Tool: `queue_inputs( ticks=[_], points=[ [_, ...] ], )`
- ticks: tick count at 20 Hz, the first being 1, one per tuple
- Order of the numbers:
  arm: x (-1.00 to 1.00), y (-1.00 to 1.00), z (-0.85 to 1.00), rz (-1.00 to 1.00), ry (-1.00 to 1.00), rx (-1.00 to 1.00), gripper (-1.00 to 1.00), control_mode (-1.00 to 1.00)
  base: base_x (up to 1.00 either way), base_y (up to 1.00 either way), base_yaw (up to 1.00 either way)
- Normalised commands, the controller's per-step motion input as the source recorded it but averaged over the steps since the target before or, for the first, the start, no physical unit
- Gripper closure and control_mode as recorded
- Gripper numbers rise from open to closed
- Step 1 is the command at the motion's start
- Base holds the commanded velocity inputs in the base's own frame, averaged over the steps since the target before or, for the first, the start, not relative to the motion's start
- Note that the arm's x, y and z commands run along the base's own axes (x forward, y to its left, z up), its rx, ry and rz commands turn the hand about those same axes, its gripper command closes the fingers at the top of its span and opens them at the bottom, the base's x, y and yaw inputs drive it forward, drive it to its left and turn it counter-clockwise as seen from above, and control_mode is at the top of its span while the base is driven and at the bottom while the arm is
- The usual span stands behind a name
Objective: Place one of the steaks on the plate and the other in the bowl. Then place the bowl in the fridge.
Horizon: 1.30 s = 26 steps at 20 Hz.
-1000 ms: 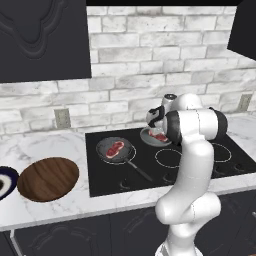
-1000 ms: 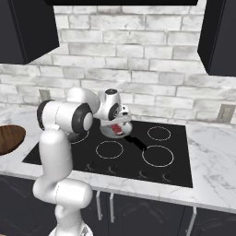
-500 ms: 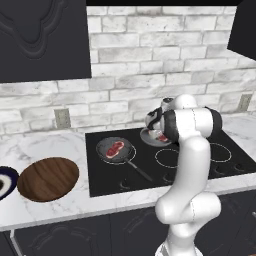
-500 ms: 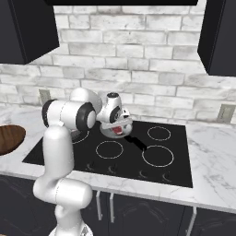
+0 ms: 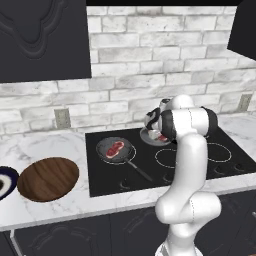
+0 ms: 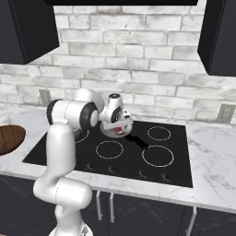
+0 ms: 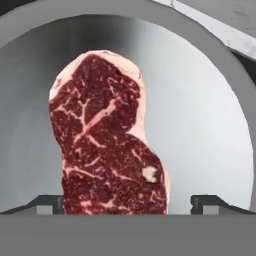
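**A:** What was the biggest thing in front of the robot?

**B:** The white marble table (image 5: pixel 45 200), with a black cooktop (image 5: pixel 150 165) set into it under a pale brick wall. The fridge was out of view.

**A:** And on the table itself?

**B:** At the left of the left base view lay the brown wooden bowl (image 5: pixel 48 178), nothing in it. Just beside it, cut off by the frame edge, sat the navy plate (image 5: pixel 5 182) with its white ring.

**A:** Where were the steaks?

**B:** Both on the cooktop, each in its own pan. One steak (image 5: pixel 115 148) lay in a dark frying pan (image 5: pixel 107 155) on the front left burner, its handle pointing toward the robot. The other steak (image 7: pixel 107 145) lay flat in a silver-grey pan (image 7: pixel 210 130) on a rear burner, well apart from bowl and plate.

**A:** And the arm?

**B:** It was bent over that rear pan, with the fingers (image 7: pixel 128 205) pointing down at the meat. From the hand view the two dark tips stood spread wide, one on either side of the steak's near end, released and gripping nothing. I couldn't tell whether they touched the pan.

**A:** Was the grey pan visible from the right side?

**B:** Partly, under the hand, with a bit of red showing.
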Motion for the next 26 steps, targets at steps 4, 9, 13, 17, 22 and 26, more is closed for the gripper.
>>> queue_inputs(
  ticks=[4, 9, 13, 17, 22, 26],
  points=[
    [0.01, -0.02, -0.23, 0.04, 0.01, 0.04, -1.00, -1.00, 0.00, 0.00, 0.00],
    [-0.01, 0.00, -0.34, 0.00, 0.01, 0.06, 1.00, -1.00, 0.00, 0.00, 0.00],
    [0.00, 0.07, -0.16, 0.04, 0.00, 0.00, 1.00, -1.00, 0.00, 0.00, 0.00],
    [-0.03, 0.04, 0.00, 0.01, 0.00, 0.00, 1.00, -1.00, 0.00, 0.00, 0.00],
    [-0.09, 0.02, 0.10, 0.00, 0.00, 0.00, 1.00, -1.00, 0.00, 0.00, 0.00],
    [-0.31, 0.00, 0.81, -0.01, 0.00, 0.01, 1.00, -1.00, 0.00, 0.00, 0.00]
  ],
)
